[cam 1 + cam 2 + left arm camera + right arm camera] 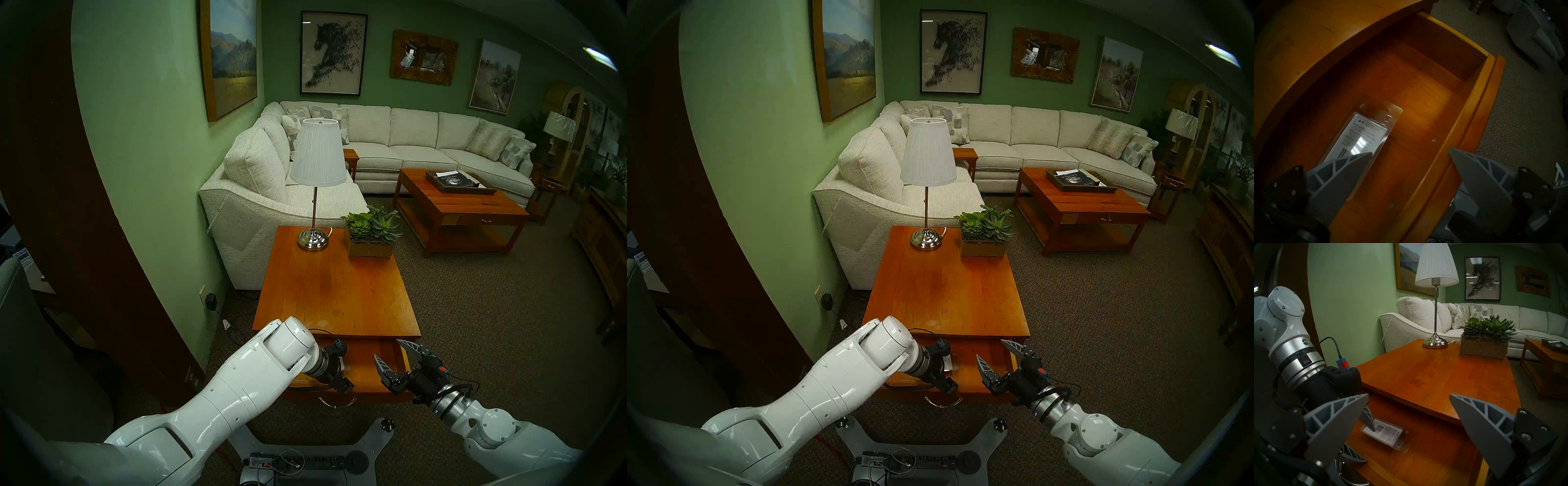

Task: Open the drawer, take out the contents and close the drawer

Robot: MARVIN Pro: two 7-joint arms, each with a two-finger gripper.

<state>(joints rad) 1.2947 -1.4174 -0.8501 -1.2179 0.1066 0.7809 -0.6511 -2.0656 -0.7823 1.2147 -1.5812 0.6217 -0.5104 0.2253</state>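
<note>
Orange-brown drawer [1423, 105] stands open; left claw [1410, 152] gapes wide and empty over the barcode-labelled packet [1384, 433], right claw [397, 353] wide, empty.

A furniture showroom set up as a living room: cream sectional sofa [390, 149] at twelve o'clock, several wooden tables, framed pictures [334, 52], a plastic-wrapped lamp [559, 127] at two o'clock.
</note>
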